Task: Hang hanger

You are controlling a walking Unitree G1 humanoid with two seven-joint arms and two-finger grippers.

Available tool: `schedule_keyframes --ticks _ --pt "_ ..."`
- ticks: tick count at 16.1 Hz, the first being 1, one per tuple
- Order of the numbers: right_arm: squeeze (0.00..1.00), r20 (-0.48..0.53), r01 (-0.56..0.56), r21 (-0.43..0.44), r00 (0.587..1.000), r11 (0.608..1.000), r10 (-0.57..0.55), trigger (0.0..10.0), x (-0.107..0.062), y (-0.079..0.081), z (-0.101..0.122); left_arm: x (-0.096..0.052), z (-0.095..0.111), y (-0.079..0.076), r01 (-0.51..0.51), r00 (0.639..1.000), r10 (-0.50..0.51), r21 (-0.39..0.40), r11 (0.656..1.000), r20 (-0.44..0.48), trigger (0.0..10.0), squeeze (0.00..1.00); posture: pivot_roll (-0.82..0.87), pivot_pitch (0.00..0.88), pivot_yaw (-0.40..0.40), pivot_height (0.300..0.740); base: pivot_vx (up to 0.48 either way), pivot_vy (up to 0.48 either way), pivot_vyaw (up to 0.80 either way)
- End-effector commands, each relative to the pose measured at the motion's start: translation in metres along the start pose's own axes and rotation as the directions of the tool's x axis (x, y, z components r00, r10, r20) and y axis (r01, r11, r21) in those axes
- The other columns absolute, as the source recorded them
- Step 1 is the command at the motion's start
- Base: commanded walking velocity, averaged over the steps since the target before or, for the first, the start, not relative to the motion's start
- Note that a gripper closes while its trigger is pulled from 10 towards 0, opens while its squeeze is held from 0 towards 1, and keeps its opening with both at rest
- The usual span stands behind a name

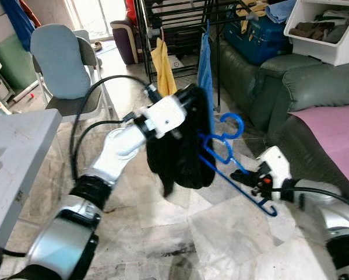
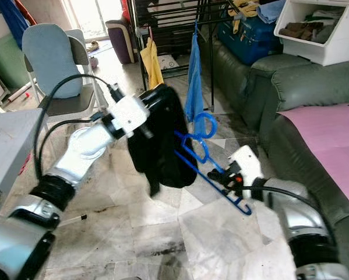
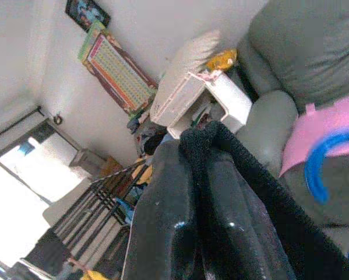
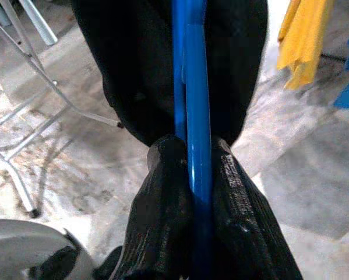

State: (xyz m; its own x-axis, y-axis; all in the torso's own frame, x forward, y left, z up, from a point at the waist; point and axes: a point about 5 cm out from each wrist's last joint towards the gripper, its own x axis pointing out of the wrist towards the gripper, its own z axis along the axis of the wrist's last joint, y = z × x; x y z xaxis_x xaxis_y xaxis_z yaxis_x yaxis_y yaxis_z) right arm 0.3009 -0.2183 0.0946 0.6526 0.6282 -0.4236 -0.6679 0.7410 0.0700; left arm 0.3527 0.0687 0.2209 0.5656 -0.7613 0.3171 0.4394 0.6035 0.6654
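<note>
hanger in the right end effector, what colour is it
Blue hanger, best seen in the right wrist view, clamped in the right end effector.

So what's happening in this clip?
The robot stands before a drying rack with both arms raised. Its right end effector is shut on a blue hanger, and its left end effector is shut on a black garment that hangs partly on the hanger. The hanger is not yet on the rack.

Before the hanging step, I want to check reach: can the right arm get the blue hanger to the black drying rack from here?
Probably not yet: the hanger is held low, the rack stands farther off.
</note>
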Motion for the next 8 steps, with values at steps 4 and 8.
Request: schedule_keyframes --ticks 4,8 --pt "0.00 -0.007 0.338 0.319 0.935 0.886 -0.354 10.0 -0.016 -0.039 -0.018 -0.014 -0.005 0.031 -0.141 0.985 0.137 -0.036 0.989 -0.103 10.0 0.00 -0.10 0.000 0.076 0.740 0.000 0.000 0.00" --pt "0.00 -0.057 0.412 0.353 0.906 0.840 -0.420 10.0 -0.025 -0.047 -0.026 -0.031 -0.018 0.035 -0.243 0.949 0.221 -0.074 0.967 -0.225 10.0 0.00 -0.12 0.000 0.071 0.740 0.000 0.000 0.00"
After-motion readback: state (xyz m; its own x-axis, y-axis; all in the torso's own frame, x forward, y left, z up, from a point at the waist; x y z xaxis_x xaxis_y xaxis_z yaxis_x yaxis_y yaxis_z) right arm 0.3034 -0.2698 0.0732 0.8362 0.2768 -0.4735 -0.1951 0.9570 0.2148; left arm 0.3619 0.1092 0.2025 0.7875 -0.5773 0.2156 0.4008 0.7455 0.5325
